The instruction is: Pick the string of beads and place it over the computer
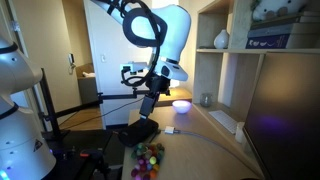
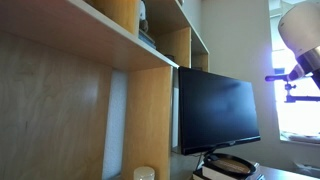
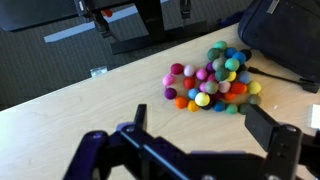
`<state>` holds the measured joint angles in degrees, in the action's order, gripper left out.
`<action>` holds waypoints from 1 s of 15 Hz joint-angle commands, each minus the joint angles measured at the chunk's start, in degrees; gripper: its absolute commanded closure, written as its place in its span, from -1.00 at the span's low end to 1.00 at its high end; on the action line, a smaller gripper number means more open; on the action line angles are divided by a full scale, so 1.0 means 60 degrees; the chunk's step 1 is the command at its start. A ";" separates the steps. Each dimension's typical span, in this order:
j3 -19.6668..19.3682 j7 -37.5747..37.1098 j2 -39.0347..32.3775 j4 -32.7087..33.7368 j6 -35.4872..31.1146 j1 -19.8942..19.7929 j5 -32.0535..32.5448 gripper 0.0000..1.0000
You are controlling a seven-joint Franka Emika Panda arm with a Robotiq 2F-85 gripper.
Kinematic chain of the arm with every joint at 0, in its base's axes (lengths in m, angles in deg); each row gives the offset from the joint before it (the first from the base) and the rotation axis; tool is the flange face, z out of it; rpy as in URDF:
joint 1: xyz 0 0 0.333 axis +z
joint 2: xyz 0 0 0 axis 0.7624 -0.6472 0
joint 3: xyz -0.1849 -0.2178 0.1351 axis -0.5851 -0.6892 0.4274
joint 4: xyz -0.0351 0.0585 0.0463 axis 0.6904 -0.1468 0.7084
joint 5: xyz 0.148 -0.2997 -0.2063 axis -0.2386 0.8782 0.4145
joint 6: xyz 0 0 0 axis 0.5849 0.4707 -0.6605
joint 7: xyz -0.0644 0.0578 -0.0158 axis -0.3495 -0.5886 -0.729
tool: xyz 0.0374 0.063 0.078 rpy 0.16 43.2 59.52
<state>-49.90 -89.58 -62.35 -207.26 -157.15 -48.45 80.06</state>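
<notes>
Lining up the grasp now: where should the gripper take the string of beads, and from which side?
Take the string of beads at the thick middle of its heap, coming straight down from above. It lies bunched low on the desk, with thin straggling edges, so the open gripper probably holds best across the bulk.

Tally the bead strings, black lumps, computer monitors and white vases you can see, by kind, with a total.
Bunched string of matte multicoloured round beads: 1
Black rounded lump: 1
Black flat-screen computer monitor: 1
White rounded vase: 1
Total: 4
</notes>
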 commanded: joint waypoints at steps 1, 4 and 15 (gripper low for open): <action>0.0027 -0.0201 -0.0641 0.0311 0.0215 0.0027 0.0056 -1.00; 0.0047 -0.0404 -0.1371 0.0626 0.0308 0.0106 0.0097 -1.00; -0.0079 -0.1687 -0.4228 0.2649 0.1283 0.0808 0.0524 -1.00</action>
<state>-49.71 -96.45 -83.10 -196.78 -153.85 -45.39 81.85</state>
